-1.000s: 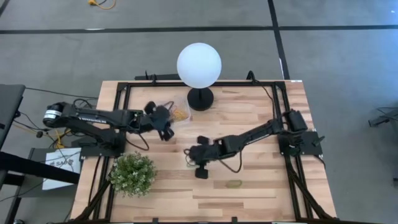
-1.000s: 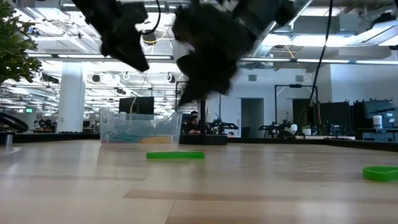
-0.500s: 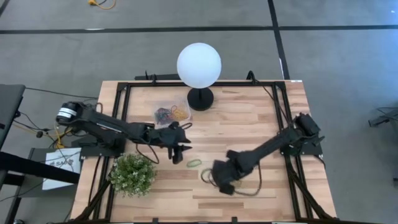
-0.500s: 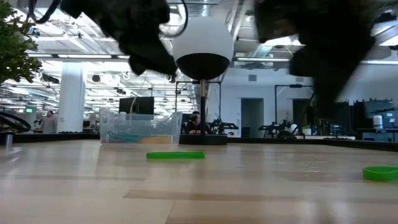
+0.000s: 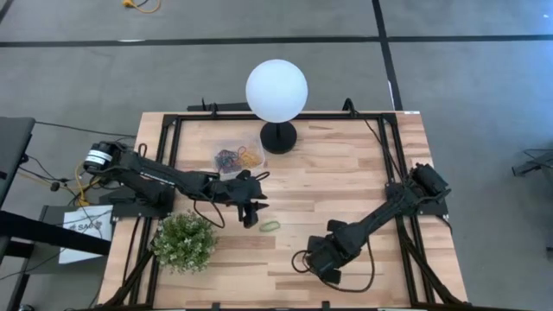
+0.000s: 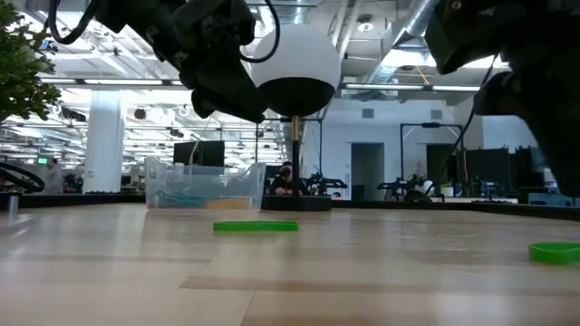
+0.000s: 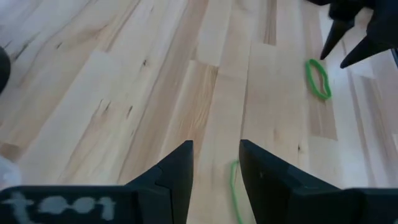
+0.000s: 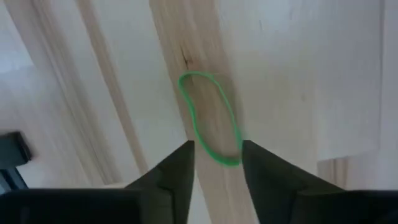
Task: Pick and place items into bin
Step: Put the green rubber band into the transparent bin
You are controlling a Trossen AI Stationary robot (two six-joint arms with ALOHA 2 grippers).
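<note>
High view, near to far, so you can see what's done vs. left.

Nearest you, right of centre: right gripper (image 8: 217, 149) is low over the table (image 5: 346, 173), fingers apart, holding nothing. Right wrist view shows a green band (image 8: 211, 118) flat on the wood just ahead of the fingertips, not yet gripped. Arm hides that band from above.

Bit farther, left of centre: left gripper (image 5: 251, 214) hangs above the boards, also spread and empty. A 2nd green band (image 5: 270, 226) lies just beside it on its right, slightly nearer you. In the left wrist view it lies flat on the wood below the finger gap. No contact as far as I can tell. Plant (image 5: 183, 242) sits near-left, not part of the job.

Far side: bin (image 6: 163, 181) stands left of the lamp (image 5: 276, 91), just beside its black base. Pile of coloured bands (image 5: 239, 158) is already inside it: orange, yellow, darker ones, too tangled to count.

Progress, my read: mostly done. Bulk of the items are in the bin. Only the 2 green bands show loose on the table, one per arm. I see no others out, though the arms could hide some.

Left to do: close on each band, lift, carry to the far-left bin, release. Bands are thin & lie flat, so I'd expect you need fingertips right down at the wood or the grip misses.
</note>
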